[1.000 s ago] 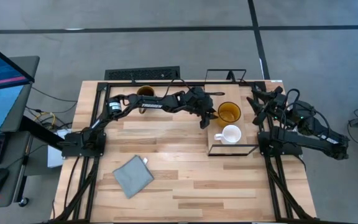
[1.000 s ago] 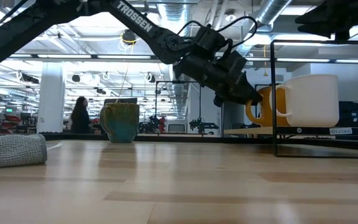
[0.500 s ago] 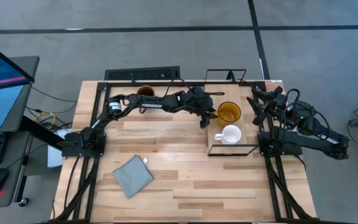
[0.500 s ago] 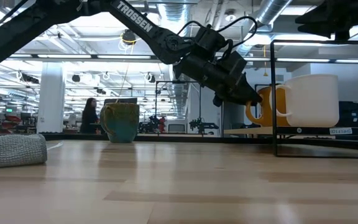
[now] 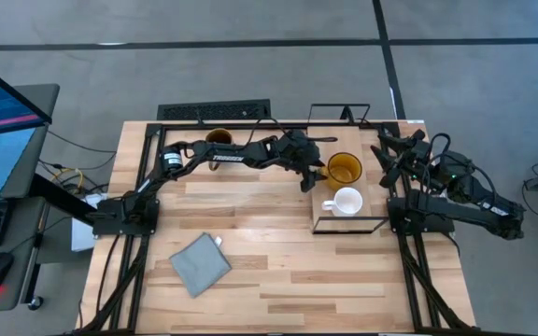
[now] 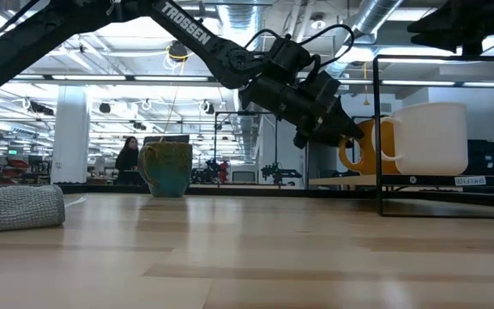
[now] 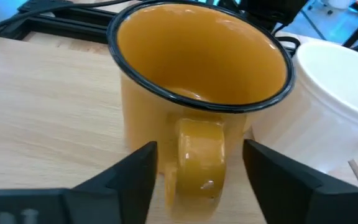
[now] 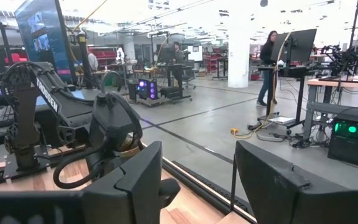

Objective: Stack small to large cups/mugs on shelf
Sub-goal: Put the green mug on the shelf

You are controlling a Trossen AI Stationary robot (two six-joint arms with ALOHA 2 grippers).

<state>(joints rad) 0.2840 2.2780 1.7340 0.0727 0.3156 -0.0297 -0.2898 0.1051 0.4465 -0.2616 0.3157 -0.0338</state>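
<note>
Amber-yellow mug [image 7: 197,93] sits on the shelf [image 5: 318,211], right in front of the left gripper [image 7: 197,171], and the two dark fingers [image 7: 129,177] stand apart on either side of its handle with a clear gap on each side, so the jaws are open and nothing is clamped. Just beyond it, touching or nearly so, the white mug [image 7: 328,106] sits on the same light board; from above, the white mug [image 5: 346,201] is nearer the table's front than the amber one [image 5: 344,168]. From table height the left gripper [image 6: 337,133] hangs at the amber mug's handle [image 6: 350,146], with the white mug [image 6: 431,137] beside it on the wire-framed board. Farther back behind the left arm, the dark mug [image 5: 218,138] stands on the tabletop [image 5: 269,280] near its far edge. A folded grey cloth [image 5: 200,264] lies well away toward the front. Right gripper [image 8: 191,186] waits off at the table's right side, jaws partly open and empty.
</note>
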